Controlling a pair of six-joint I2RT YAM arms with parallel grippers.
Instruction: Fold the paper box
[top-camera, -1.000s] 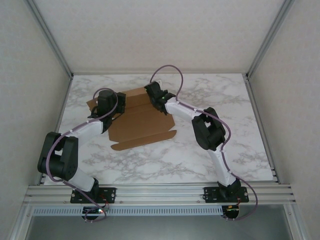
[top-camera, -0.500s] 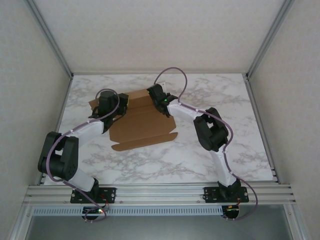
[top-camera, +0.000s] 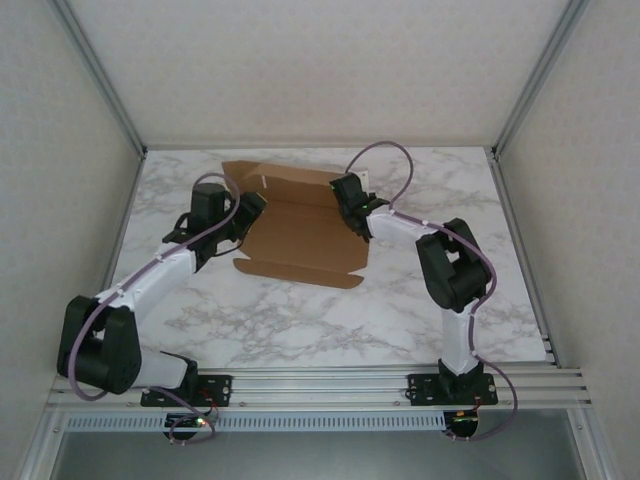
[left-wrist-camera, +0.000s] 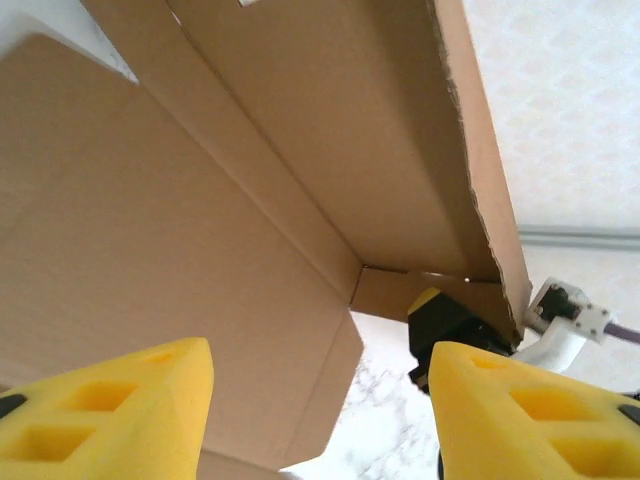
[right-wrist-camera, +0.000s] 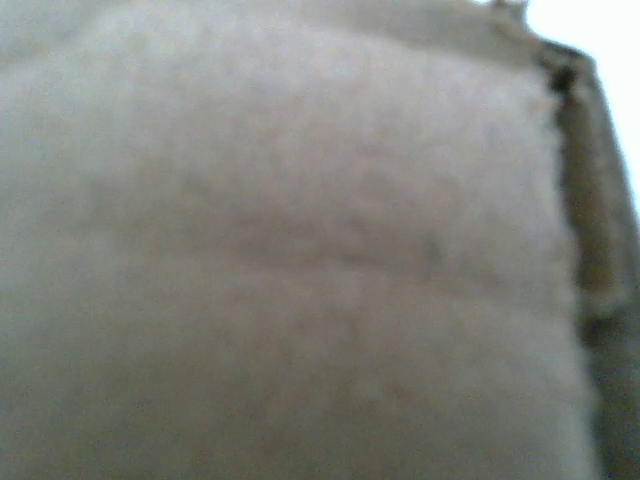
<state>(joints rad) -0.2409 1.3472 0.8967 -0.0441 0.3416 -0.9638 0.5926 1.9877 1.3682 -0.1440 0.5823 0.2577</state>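
Note:
The paper box (top-camera: 300, 235) is brown cardboard lying in the middle of the marble table (top-camera: 420, 320), its back panel (top-camera: 285, 180) raised and a front flap (top-camera: 300, 272) lying low. My left gripper (top-camera: 245, 210) is at the box's left edge. In the left wrist view its yellow fingers (left-wrist-camera: 110, 410) stand apart, open, with nothing between them, above the paper box (left-wrist-camera: 200, 200). My right gripper (top-camera: 350, 203) is at the box's right side, pinching a side flap; it shows black with a yellow tip (left-wrist-camera: 445, 335). Blurred cardboard (right-wrist-camera: 300, 250) hides the right fingers.
Aluminium frame posts (top-camera: 100, 75) and pale walls close in the table at the back and sides. A metal rail (top-camera: 320, 385) runs along the near edge, where both arm bases stand. Bare marble lies in front of the box and to its right.
The box has shifted right and turned along with the right gripper, and its back panel now stands up. The left gripper has opened.

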